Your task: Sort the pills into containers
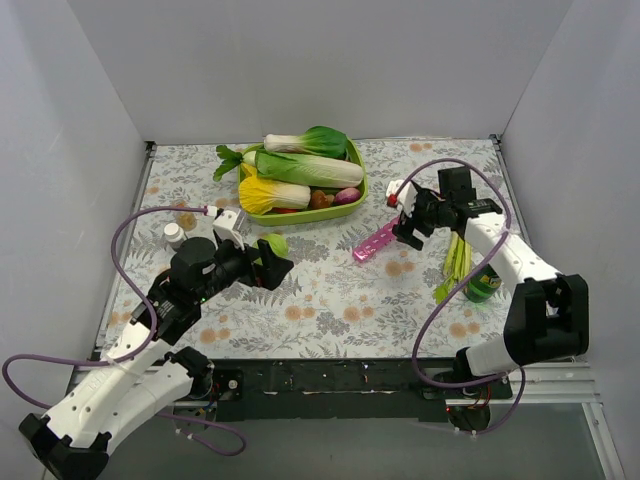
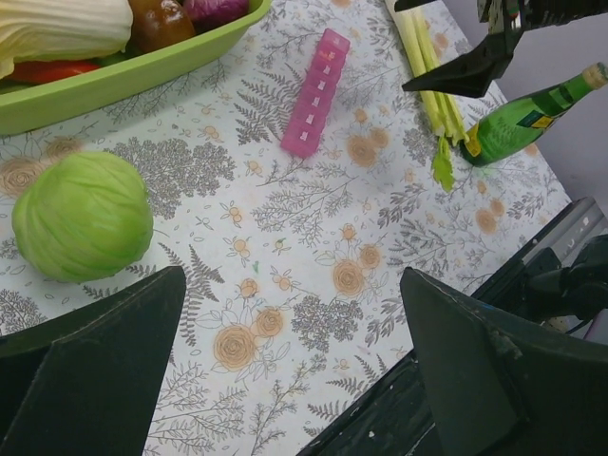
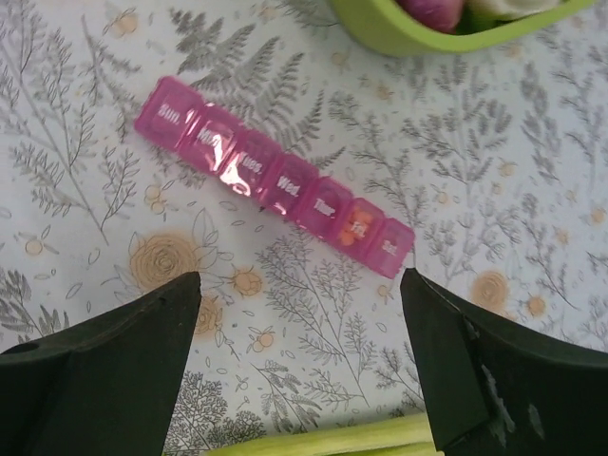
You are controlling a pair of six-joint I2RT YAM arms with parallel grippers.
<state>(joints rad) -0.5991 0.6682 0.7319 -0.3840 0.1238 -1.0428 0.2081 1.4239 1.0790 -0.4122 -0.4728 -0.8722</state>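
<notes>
The right gripper hangs wide open and empty over the pink box, with orange pills showing through a cell near one end. The left gripper gapes empty too. A crooked descent could send that light box skidding.

Seeing the pills only as an orange smear through one lid of the strip; not managing a count. Losing the tray past the top edge of the right wrist view and the celery past the bottom. Overhead, finding the bottle partly hidden under the right arm, and failing to tell the strip's compartments apart, being too small.
</notes>
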